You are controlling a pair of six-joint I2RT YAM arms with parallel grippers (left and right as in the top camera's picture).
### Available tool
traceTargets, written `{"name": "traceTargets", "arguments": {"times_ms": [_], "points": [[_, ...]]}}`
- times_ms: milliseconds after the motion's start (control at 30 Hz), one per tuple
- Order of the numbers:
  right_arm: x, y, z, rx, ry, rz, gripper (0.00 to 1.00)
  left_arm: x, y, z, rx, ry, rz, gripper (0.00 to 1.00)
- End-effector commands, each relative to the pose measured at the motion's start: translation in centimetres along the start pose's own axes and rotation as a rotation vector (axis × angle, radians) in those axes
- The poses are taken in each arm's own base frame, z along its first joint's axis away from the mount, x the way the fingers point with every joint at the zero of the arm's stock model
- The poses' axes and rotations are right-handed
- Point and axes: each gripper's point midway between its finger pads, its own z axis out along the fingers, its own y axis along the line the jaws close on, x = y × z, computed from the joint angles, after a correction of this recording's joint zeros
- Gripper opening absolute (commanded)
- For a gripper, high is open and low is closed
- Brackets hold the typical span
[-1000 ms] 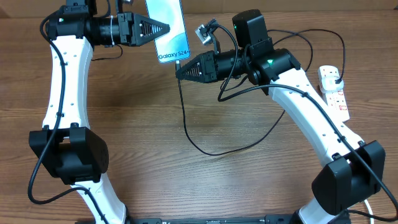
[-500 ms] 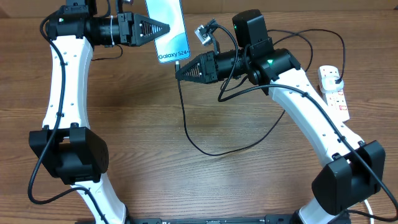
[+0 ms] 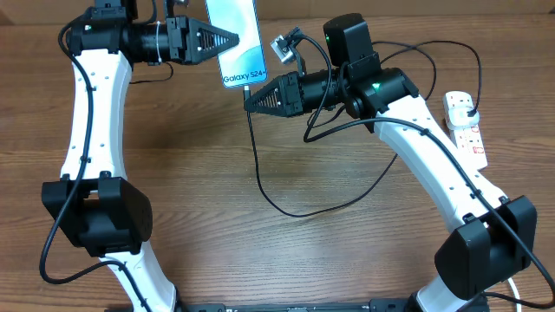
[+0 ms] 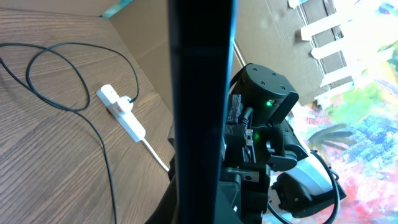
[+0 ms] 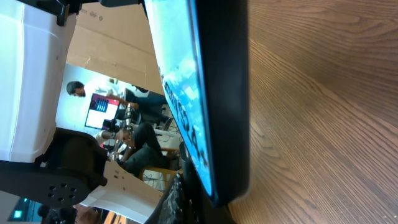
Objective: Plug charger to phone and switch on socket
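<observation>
My left gripper [image 3: 227, 40] is shut on the phone [image 3: 243, 35] and holds it in the air at the back, light blue screen up, "Galaxy S24" edge toward my right gripper [image 3: 250, 99]. The right gripper is shut on the tip end of the charger [image 3: 260, 178], right at the phone's lower short edge. The thin black cable loops over the table to its white plug in the socket [image 3: 466, 128]. In the left wrist view the phone [image 4: 202, 93] shows edge-on, with the socket [image 4: 121, 113] beyond. The right wrist view shows the phone [image 5: 217, 93] close; the connector is hidden.
The wooden table [image 3: 191, 191] carries the cable loop in the middle. The socket's thick white cord [image 4: 155, 155] runs off toward the table's right edge. A cardboard wall [image 4: 149, 37] stands behind the table.
The left gripper and the phone have hardly moved. The right arm, cable and socket have not visibly moved.
</observation>
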Motion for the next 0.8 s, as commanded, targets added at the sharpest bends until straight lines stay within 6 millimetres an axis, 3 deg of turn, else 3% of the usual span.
{"name": "traceTargets", "arguments": {"times_ms": [0,767], "points": [[-0.23,0.67,0.03,-0.005,-0.004,-0.017,0.04,-0.04,-1.48,0.27,0.056,0.008,0.007,0.04],[-0.24,0.65,0.03,-0.004,-0.004,-0.014,0.04,0.15,-1.64,0.88,0.064,0.021,0.014,0.04]]}}
